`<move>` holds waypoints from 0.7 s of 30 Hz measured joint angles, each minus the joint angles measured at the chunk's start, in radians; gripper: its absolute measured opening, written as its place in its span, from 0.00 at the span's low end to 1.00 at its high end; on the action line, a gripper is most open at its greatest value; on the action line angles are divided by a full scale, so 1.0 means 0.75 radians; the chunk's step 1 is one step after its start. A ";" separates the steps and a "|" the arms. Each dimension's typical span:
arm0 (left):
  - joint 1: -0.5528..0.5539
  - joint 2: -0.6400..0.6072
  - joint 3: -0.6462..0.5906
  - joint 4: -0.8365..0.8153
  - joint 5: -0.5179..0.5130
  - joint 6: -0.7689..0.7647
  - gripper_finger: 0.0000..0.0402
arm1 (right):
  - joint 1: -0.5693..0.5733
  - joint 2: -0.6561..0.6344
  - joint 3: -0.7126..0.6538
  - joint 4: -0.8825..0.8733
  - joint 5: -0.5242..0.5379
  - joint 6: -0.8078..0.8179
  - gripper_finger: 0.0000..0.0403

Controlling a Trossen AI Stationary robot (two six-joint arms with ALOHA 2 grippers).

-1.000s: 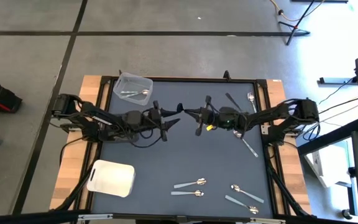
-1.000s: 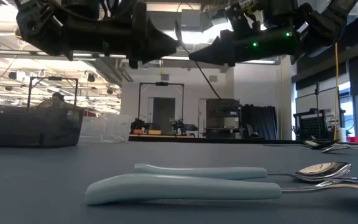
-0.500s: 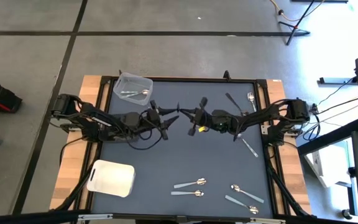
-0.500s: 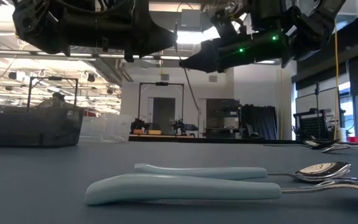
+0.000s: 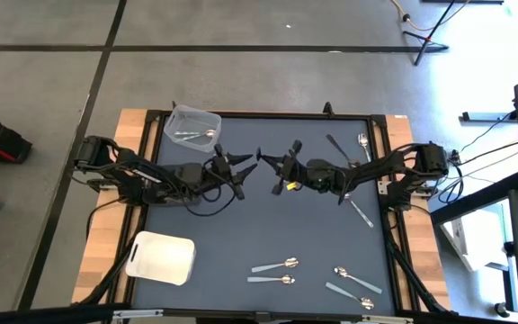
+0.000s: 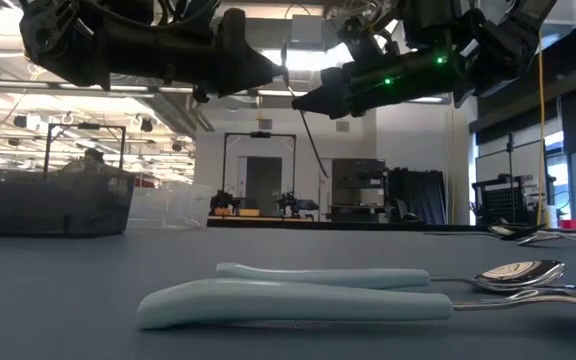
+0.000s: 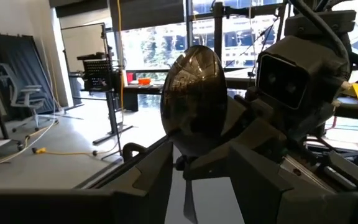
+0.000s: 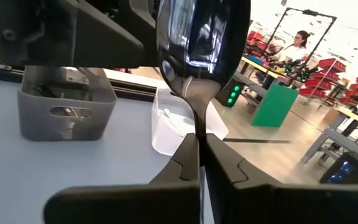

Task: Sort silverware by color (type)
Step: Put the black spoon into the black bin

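A dark, glossy spoon [image 8: 197, 37] of the silverware hangs in the air over the middle of the table, with my right gripper [image 5: 268, 162] shut on it. My left gripper [image 5: 241, 169] faces it tip to tip and stands open right at the spoon, whose bowl [image 7: 194, 102] stands in the middle of the left wrist view. A silver spoon [image 5: 196, 135] lies in the clear tub [image 5: 192, 115] at the far left. Other spoons [image 5: 275, 265] lie flat on the table's near right part and a few [image 5: 335, 144] at the far right. My right gripper pinches the spoon's neck just under the bowl [image 8: 197, 121] between its two fingers. The fingers come level from the table's right and lie across the spoon. The spoon stands about upright, bowl up, lifted clear of the table. Whether my left gripper touches the spoon cannot be told.
A white rounded-square tray [image 5: 160, 258] sits at the near left corner. Two pale-handled spoons [image 6: 288, 300] lie close to the near edge. The dark mat between the tray and these spoons is bare. Wooden strips border the table's left and right sides.
My right gripper has carried the spoon a little toward the table's left and slightly down, closing up to my left gripper. My left gripper has stayed in place and turned somewhat at the wrist. Neither gripper has opened or shut.
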 joint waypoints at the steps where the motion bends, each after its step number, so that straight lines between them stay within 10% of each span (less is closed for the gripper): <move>1: 0.000 0.000 0.000 0.006 0.009 -0.002 0.37 | 0.007 0.000 0.000 0.001 -0.001 0.005 0.00; 21: 0.013 0.000 0.000 0.074 0.116 -0.035 0.37 | 0.006 -0.001 -0.001 0.015 0.024 0.021 0.00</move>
